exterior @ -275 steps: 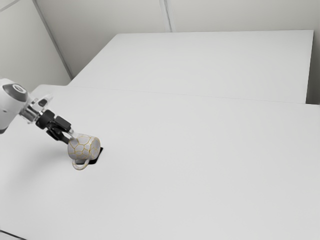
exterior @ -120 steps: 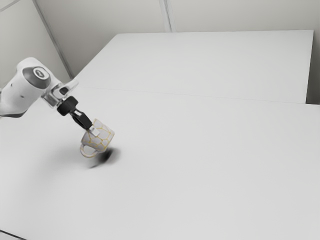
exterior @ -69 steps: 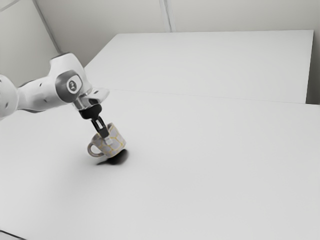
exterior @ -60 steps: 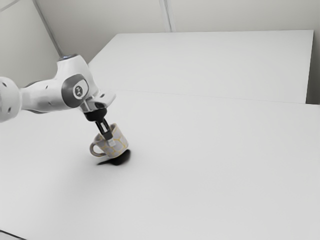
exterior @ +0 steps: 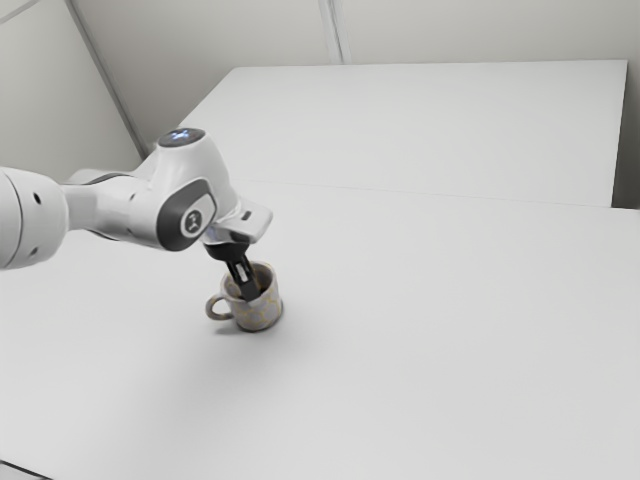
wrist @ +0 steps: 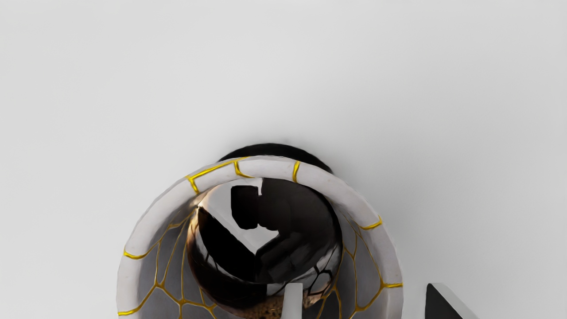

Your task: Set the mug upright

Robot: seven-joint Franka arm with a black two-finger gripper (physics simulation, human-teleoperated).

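The mug [exterior: 258,314], pale with yellow lines, stands upright on the white table [exterior: 420,330], its opening up and its handle toward the exterior view's left. My gripper [exterior: 250,294] reaches down at its rim. In the wrist view the mug [wrist: 266,167] has a glossy dark surface inside, and a dark crescent lies just beyond its rim. There the gripper [wrist: 364,293] is open astride the mug's wall: one finger is inside the mouth, the other outside, with space between each finger and the wall. The handle is out of the wrist view.
The white tabletop stretches around the mug. Another white surface [exterior: 430,120] lies beyond it, in front of pale walls. A dark line [exterior: 25,470] crosses the exterior view's lower left corner.
The mug has gone from its side, through a tilted lift in my gripper, to upright on the table, farther toward the exterior view's right. My hand has swung steeper, and the fingers have opened.
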